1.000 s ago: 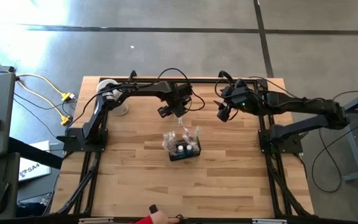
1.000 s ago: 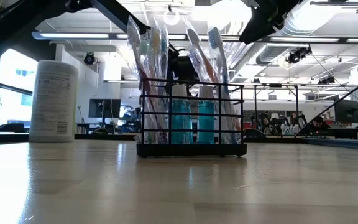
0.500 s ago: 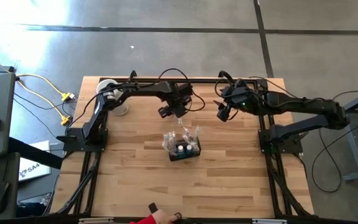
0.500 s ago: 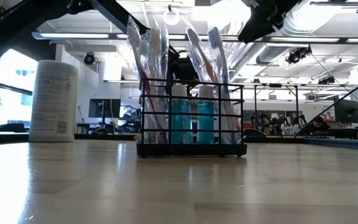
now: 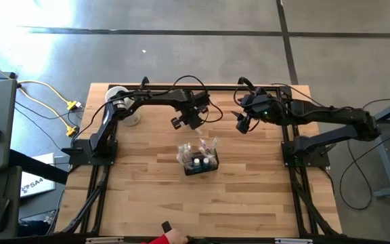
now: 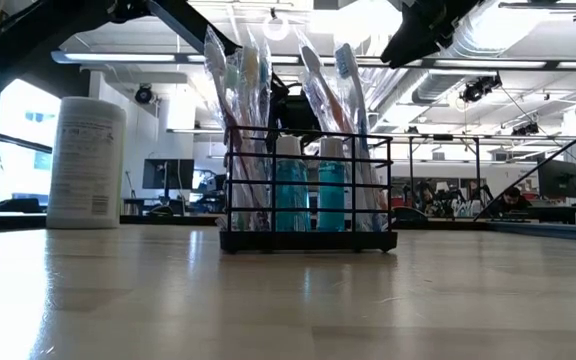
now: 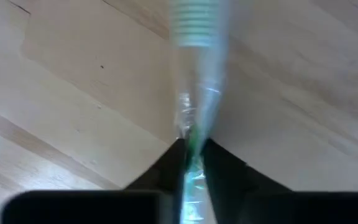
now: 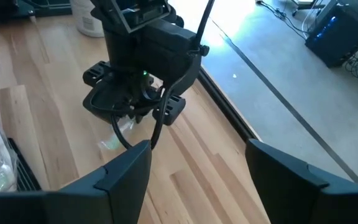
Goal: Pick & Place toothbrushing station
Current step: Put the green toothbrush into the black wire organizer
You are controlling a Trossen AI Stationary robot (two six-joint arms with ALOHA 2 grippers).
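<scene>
- Small black wire toothbrushing station (image 5: 201, 163): upright near the middle of the light wooden tabletop (image 5: 249, 196); holds clear-wrapped toothbrushes (image 6: 241, 80) and two teal tubes (image 6: 290, 195).
- Left gripper (image 5: 193, 124): down at the tabletop, just beyond the station; fingers (image 7: 225, 180) pressed together on a clear-wrapped toothbrush with a pale green head (image 7: 194, 74).
- Right gripper (image 5: 242, 123): hovering near the far edge, well apart from the station; fingers (image 8: 126, 171) spread, empty.
- Tall white cylindrical canister (image 6: 86, 162): standing at the far left corner.
</scene>
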